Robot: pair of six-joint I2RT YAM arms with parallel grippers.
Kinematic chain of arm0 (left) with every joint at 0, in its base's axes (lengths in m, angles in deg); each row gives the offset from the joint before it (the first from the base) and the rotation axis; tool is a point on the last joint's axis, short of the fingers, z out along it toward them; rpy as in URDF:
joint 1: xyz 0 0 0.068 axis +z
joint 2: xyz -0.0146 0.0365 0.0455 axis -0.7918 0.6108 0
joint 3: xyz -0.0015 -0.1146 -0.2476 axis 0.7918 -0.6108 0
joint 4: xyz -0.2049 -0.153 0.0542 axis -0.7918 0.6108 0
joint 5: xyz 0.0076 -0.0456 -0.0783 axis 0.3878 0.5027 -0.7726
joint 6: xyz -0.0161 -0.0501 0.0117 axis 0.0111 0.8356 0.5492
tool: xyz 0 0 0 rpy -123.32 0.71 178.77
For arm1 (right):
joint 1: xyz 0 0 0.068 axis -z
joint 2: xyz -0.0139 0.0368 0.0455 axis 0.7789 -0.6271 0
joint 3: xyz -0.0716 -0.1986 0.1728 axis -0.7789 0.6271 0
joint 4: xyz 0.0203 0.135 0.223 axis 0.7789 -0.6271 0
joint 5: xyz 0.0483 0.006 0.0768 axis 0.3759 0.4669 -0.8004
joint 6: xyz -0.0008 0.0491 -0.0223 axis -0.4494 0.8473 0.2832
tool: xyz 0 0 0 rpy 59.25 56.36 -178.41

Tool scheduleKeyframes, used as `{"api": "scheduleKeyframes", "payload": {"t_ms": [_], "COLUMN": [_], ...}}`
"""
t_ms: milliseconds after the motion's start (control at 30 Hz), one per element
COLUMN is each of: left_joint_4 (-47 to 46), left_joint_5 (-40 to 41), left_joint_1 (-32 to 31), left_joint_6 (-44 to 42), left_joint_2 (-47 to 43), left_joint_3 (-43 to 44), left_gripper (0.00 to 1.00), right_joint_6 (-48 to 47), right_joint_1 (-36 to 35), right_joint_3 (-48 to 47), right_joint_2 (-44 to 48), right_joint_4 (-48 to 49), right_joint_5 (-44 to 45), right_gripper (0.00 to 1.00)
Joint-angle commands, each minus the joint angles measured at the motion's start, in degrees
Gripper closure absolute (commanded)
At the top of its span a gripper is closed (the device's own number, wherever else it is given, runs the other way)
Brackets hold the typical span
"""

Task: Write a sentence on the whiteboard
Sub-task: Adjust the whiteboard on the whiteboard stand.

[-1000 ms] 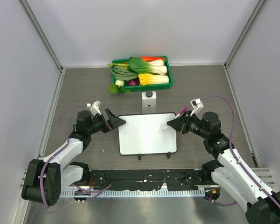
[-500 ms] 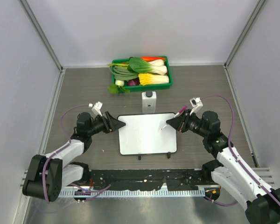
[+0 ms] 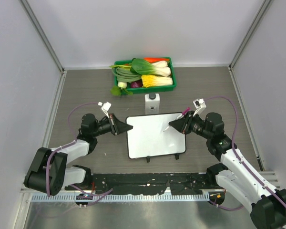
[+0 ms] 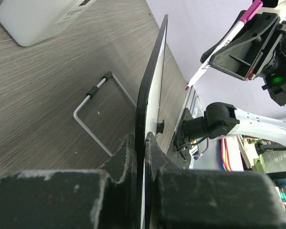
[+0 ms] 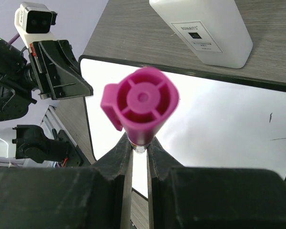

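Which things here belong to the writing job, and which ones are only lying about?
For the job: whiteboard, gripped at its edge by the left fingers; pink marker, held in the right fingers.
Lying about: white bottle; green tray of vegetables.

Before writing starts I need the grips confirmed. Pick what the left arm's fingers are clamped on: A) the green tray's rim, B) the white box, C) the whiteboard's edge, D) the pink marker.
C: in the left wrist view the fingers of the left gripper pinch the thin edge of the whiteboard; the marker sits in the right gripper.
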Motion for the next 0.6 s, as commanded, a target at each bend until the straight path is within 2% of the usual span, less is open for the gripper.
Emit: {"api": "scheduleKeyframes", "payload": {"t_ms": [0,233,467,567], "left_joint_4": [-1.1,-4.26,-11.46,-11.83], "left_joint_5": [3.31,2.35,0.59,-0.03], "left_joint_1": [-0.31,-2.59,-3.39,-3.47], "left_joint_6": [-3.91,-5.32,-4.61,-5.05], "left_joint_2": [0.65,3.28,13.64,15.94], "left_joint_3": [0.3,1.0,1.36,1.35], "left_gripper": [1.0,1.0,1.0,1.0], "right_joint_6": [0.12,0.21,0.74,0.82], "right_joint_1": [-0.34,-0.25,-0.25,-0.25], "right_joint_3": [0.21,0.29,0.38,0.38], "right_joint_2": [0.26,-0.17,-0.97,-0.7], "right_joint_4": [3.51,4.21,5.27,4.92], "right_joint_5": [-0.58,-0.93,-1.54,-1.46], "right_gripper": [0.99,0.99,0.99,0.99]}}
